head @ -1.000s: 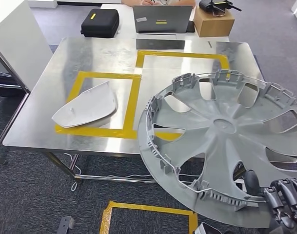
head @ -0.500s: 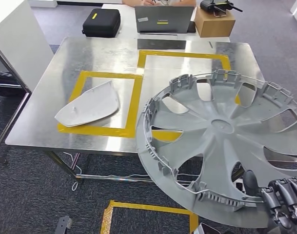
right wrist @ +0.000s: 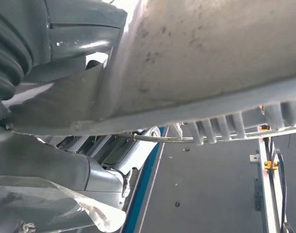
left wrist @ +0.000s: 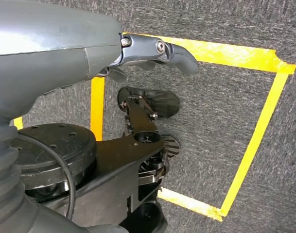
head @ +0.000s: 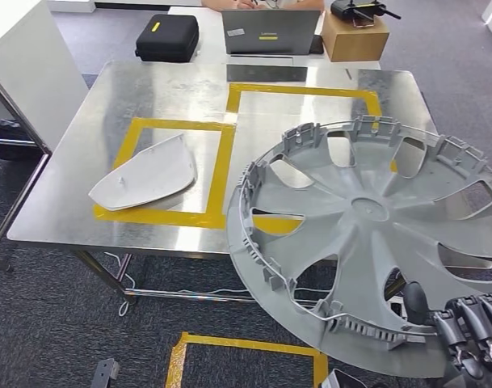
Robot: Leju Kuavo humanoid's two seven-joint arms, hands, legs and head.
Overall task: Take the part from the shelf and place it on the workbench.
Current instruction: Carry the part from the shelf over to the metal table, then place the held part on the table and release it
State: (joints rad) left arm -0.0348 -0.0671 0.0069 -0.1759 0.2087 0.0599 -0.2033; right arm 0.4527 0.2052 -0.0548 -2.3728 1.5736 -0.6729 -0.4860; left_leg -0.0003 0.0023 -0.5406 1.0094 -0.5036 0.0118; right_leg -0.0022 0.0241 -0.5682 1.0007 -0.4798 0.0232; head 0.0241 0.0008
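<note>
The right robot hand was seen at the lower right of the head view, its dark fingers curled over the near rim of the wheel cover, which was gripped there at the edge. The left robot hand was held over the carpet beside the body, with nothing in it; whether its fingers were spread or curled could not be judged with confidence (the wrist view was poor). The wheel cover was carried in the air, tilted, its ribbed inner face turned up, partly over the front right edge of the table and not yet set down. Being round, no long axis was offered; its far edge was raised. It was judged light, thin moulded plastic, stiff yet springy, with fragile clips, and best held at the rim or through a spoke opening.
</note>
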